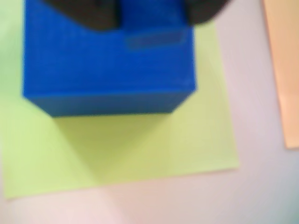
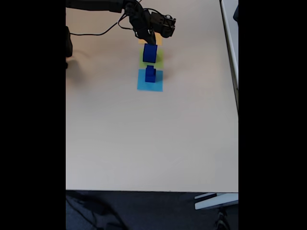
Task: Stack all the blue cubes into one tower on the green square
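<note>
Closest to the wrist camera, we record the large blue cube (image 1: 110, 65) over the green square (image 1: 140, 149), the gripper (image 1: 152, 11) clamped on it. We note two smaller cubes (image 2: 150, 74) stacked on the light-blue square (image 2: 149, 86).

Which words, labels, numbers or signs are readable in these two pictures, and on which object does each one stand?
No text can be read in either view.
The large blue cube has a faint rectangular mark on top in the wrist view; it is too blurred to tell whether it holds letters.
The green square, orange square and light-blue square look plain.
</note>
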Controlling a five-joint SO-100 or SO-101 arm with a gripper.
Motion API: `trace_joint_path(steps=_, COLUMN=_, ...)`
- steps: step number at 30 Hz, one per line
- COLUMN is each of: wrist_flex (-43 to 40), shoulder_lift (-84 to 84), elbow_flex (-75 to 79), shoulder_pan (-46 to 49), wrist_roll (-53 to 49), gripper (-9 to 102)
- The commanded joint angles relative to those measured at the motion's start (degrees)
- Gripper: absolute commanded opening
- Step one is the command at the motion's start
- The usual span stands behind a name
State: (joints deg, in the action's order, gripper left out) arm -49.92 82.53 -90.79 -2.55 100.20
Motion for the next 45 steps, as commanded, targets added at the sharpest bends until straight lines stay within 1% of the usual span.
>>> trace_joint_path(steps=1, wrist_flex=2.7, shoulder_lift=1.0, elbow_flex=-0.6, shoulder_pan=-0.6, wrist_roll=1.1, gripper=3)
trace_joint_path(steps=20, wrist_flex=4.0, shoulder_lift=3.7, elbow_flex=-5.1, shoulder_pan=1.8, wrist_roll=-2.7, gripper=4)
trace_joint_path(steps=29, wrist_flex=5.6, shoulder_lift=3.9, elbow_flex=-5.1, shoulder_pan=1.4, wrist_roll=-3.3, gripper=11)
trace_joint_path(steps=38, wrist_flex=4.5, shoulder_lift=4.0, elbow_flex=0.4, shoulder_pan=0.4, wrist_roll=-4.3, gripper=16)
trace_joint_path(steps=41, wrist_flex=2.8, shoulder_lift=4.0, elbow_flex=4.2, shoulder_pan=0.3, wrist_roll=-5.1, gripper=16)
trace_joint_path(steps=45, wrist_flex=1.6, shoulder_lift=3.0, elbow_flex=9.7, shoulder_pan=1.0, wrist_roll=-7.0, gripper=20)
